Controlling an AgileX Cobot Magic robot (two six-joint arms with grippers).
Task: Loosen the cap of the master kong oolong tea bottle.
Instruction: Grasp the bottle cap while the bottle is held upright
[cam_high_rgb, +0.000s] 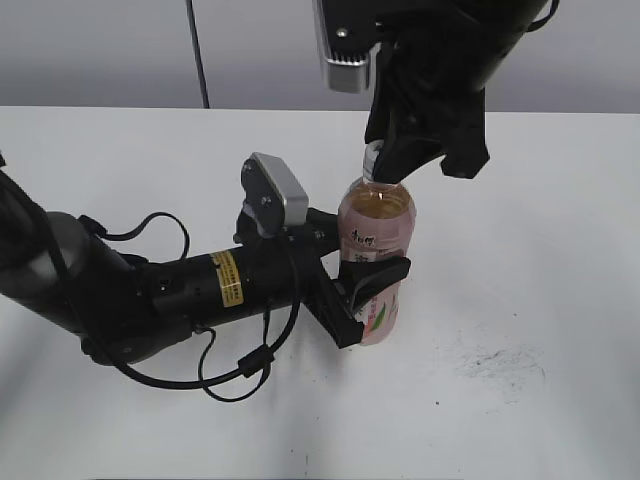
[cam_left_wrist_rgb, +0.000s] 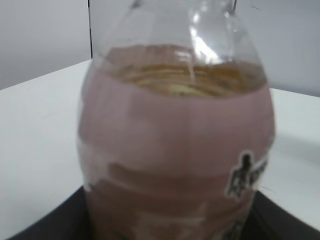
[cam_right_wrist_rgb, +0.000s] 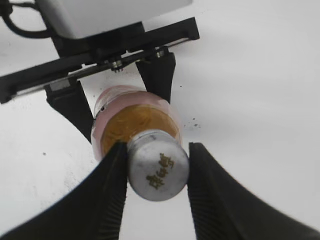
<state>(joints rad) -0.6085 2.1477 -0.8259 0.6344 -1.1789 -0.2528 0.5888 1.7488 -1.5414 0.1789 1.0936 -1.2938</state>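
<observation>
The master kong oolong tea bottle (cam_high_rgb: 378, 215) stands upright on the white table, amber tea showing above its pink label. My left gripper (cam_high_rgb: 372, 300) comes in from the left and is shut on the bottle's body, one black finger (cam_high_rgb: 385, 272) on each side. In the left wrist view the bottle (cam_left_wrist_rgb: 175, 140) fills the frame. The grey-white cap (cam_right_wrist_rgb: 159, 167) has gold characters on top. My right gripper (cam_right_wrist_rgb: 156, 165) reaches down from above and is shut on the cap, both ribbed fingers (cam_right_wrist_rgb: 107, 190) against its side. In the exterior view the cap (cam_high_rgb: 371, 156) is half hidden.
The left arm (cam_high_rgb: 150, 290) with its looping cables lies low across the table's left half. The right arm (cam_high_rgb: 430, 60) hangs over the bottle. A dark cable (cam_high_rgb: 198, 50) runs down the back wall. Scuff marks (cam_high_rgb: 500, 365) show on the table at the right.
</observation>
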